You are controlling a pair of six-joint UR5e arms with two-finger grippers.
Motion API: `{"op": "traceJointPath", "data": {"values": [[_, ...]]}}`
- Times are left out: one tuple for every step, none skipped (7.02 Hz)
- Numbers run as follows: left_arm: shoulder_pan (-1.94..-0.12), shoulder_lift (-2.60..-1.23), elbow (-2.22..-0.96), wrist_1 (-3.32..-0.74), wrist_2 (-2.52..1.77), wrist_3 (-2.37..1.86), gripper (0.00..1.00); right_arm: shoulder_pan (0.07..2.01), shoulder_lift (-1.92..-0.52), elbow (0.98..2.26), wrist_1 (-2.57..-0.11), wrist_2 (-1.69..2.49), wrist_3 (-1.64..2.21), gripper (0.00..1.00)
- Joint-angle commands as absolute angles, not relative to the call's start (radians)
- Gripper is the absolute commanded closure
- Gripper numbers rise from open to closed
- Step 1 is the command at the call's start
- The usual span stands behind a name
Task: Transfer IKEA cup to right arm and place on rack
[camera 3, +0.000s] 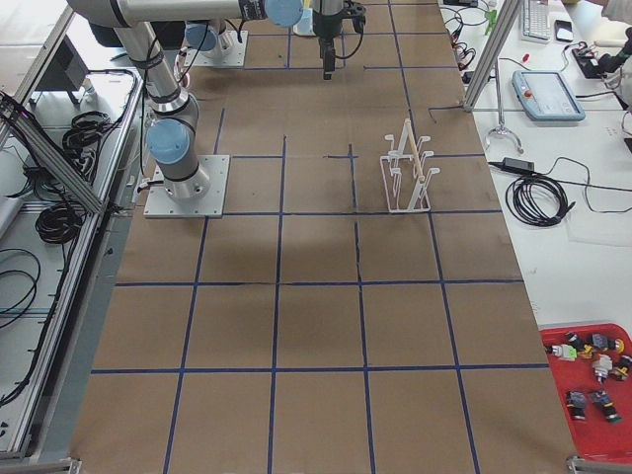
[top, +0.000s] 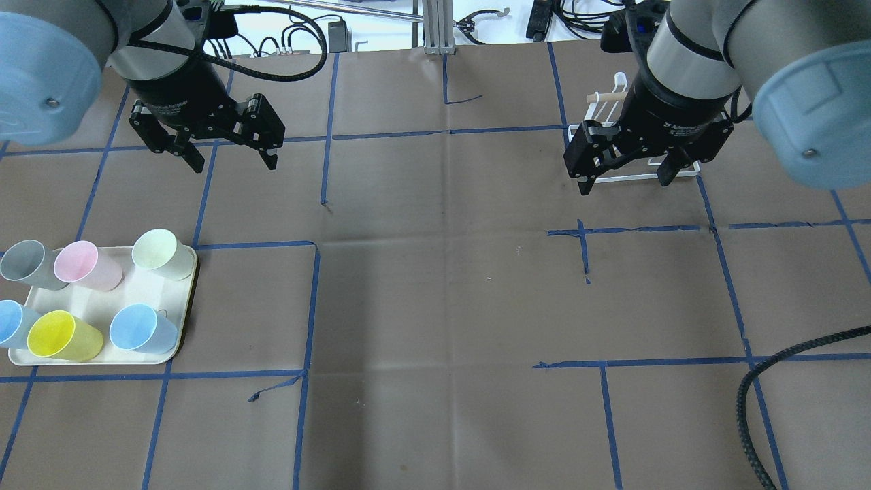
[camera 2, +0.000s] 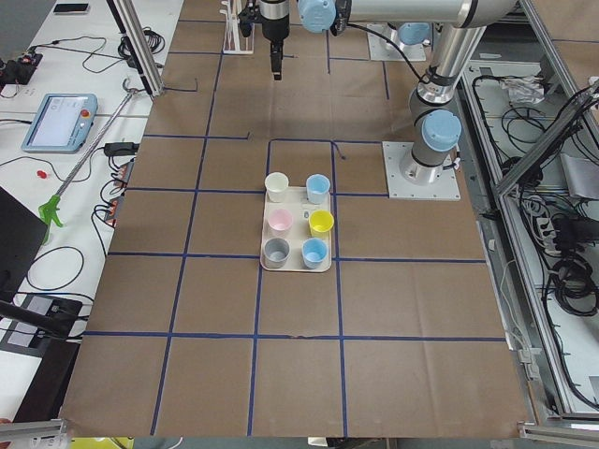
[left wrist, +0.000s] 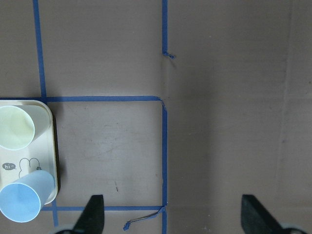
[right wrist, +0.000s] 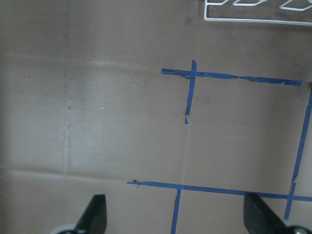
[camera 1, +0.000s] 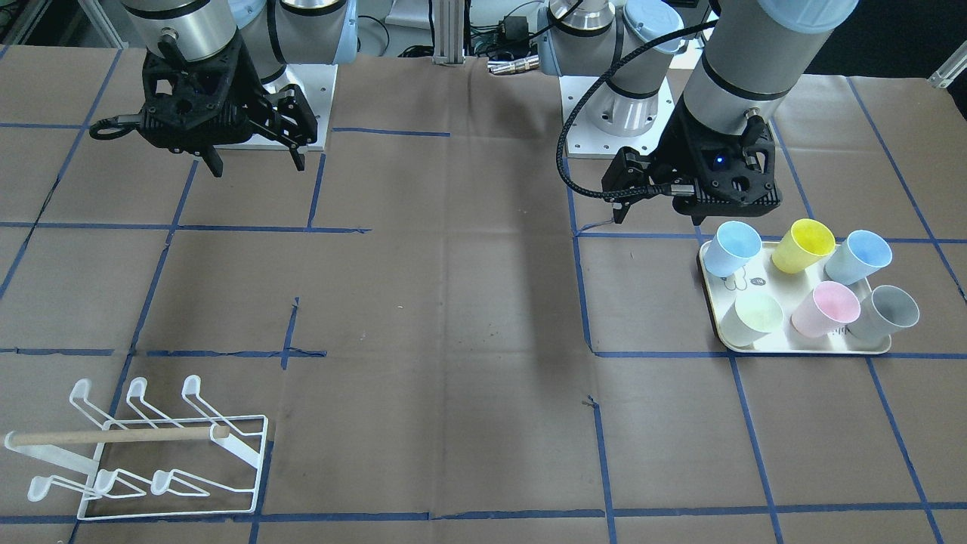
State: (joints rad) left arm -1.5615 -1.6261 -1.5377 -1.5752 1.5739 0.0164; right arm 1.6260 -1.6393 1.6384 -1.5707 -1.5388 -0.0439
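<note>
You have everything left to do: six cups (top: 160, 253) sit on the tray (top: 122, 296), the rack (camera 1: 113, 436) holds none, and the left gripper (top: 235, 165) and right gripper (top: 623, 185) gape empty.

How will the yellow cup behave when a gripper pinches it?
The yellow cup looks empty and thin-walled, so probably light and slightly flexible. Its smooth tapered sides may slip. Narrower at the base, it might tip if pushed.
</note>
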Motion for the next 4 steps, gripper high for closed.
{"op": "traceJointPath", "data": {"values": [[-1.562,-1.628,-1.536,-1.575,1.575,0.018,0.0,1.625,-1.638,1.64,-1.571,-1.54,-0.037,0.0],[-1.562,-1.628,-1.536,-1.575,1.575,0.018,0.0,1.624,-1.638,1.641,-1.571,-1.536,-0.037,0.0],[-1.562,-1.628,-1.536,-1.575,1.577,0.018,0.0,1.624,-1.634,1.643,-1.571,-1.539,-0.04,0.0],[-1.56,-1.628,-1.534,-1.575,1.578,0.023,0.0,1.624,-1.629,1.64,-1.574,-1.539,-0.041,0.0]]}}
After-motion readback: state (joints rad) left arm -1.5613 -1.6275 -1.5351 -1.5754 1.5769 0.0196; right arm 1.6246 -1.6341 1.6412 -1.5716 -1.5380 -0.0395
